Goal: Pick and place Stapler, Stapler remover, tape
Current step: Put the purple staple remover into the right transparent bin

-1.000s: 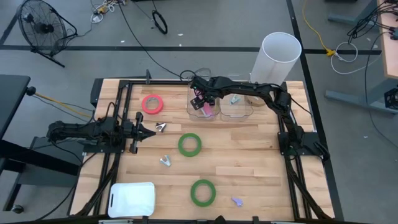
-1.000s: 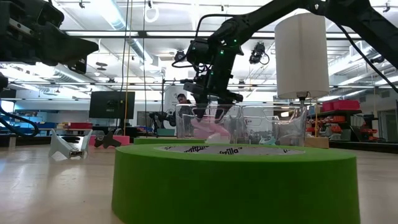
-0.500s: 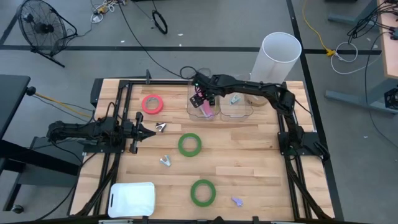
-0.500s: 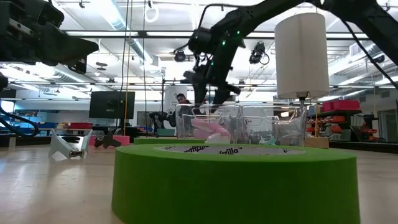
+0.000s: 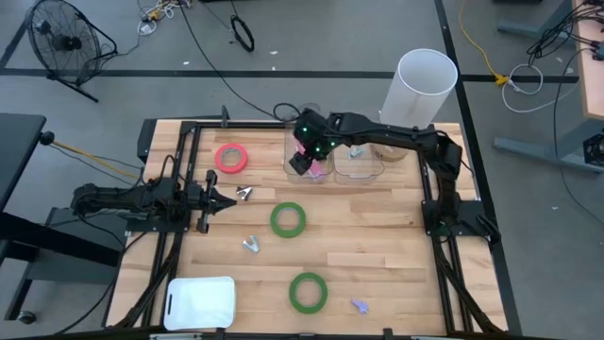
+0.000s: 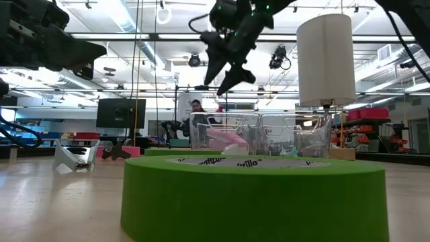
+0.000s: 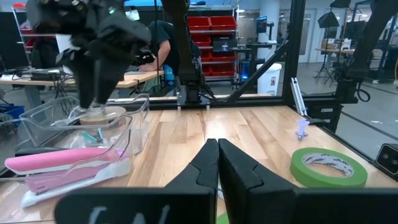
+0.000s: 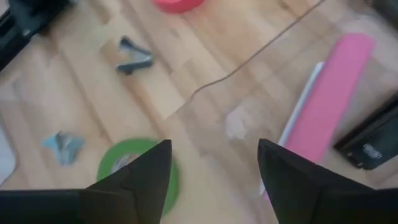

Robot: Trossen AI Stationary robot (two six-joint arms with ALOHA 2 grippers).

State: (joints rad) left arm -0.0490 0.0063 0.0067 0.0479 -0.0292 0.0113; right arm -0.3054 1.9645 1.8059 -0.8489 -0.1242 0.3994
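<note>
High: right gripper (image 5: pixel 300 162) over left bin (image 5: pixel 289 168); pink stapler (image 5: pixel 318 171) inside. Left gripper (image 5: pixel 229 195) waits at counter (image 5: pixel 377 246) left. Low: right gripper above bin, fingers spread, empty. Left wrist: fingers (image 7: pixel 208 163) closed; green tape (image 7: pixel 328 167) nearby. Right wrist: fingers (image 8: pixel 146 174) wide.

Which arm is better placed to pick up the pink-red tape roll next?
Probably right: the right claw hangs open and empty above the clear bin, beside the pink-red tape roll. The left claw is shut and raised near it.
</note>
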